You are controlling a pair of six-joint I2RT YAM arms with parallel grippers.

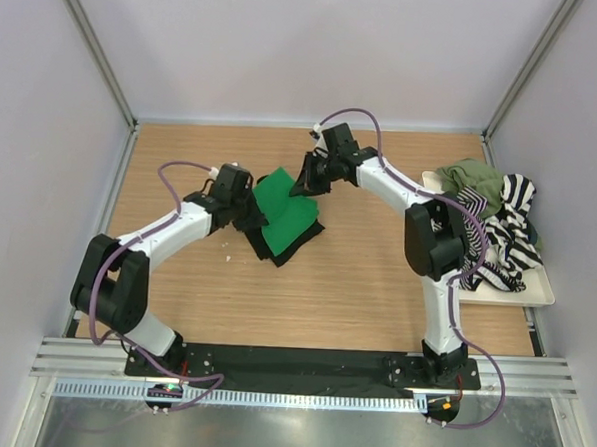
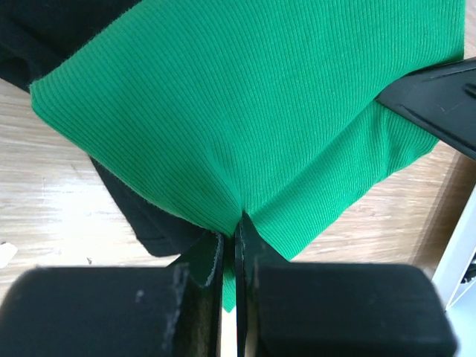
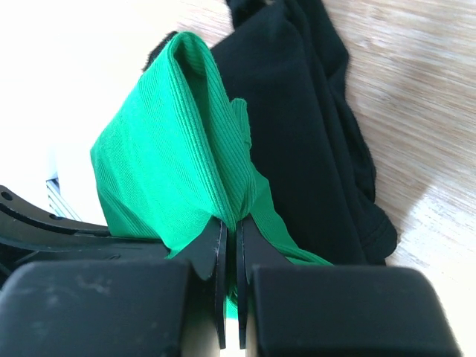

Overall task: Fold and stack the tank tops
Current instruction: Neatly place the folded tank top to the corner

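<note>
The table [image 1: 355,287] is carrying everything: off to the right, the tray [image 1: 548,282] is holding the olive top [image 1: 471,180] and the striped top [image 1: 508,235], both looking unfolded. At centre, the black tank top [image 1: 300,242] is lying folded on the wood with the green tank top [image 1: 284,208] hanging just over it, partly draped on. The green one's long axis seems to be running diagonally, far-left to near-right. The left gripper [image 2: 239,223] and right gripper [image 3: 230,223] are each pinching a green edge, clamped tight. This is looking like the stacking step; next, they're needing to lower squarely and let go together.
</note>
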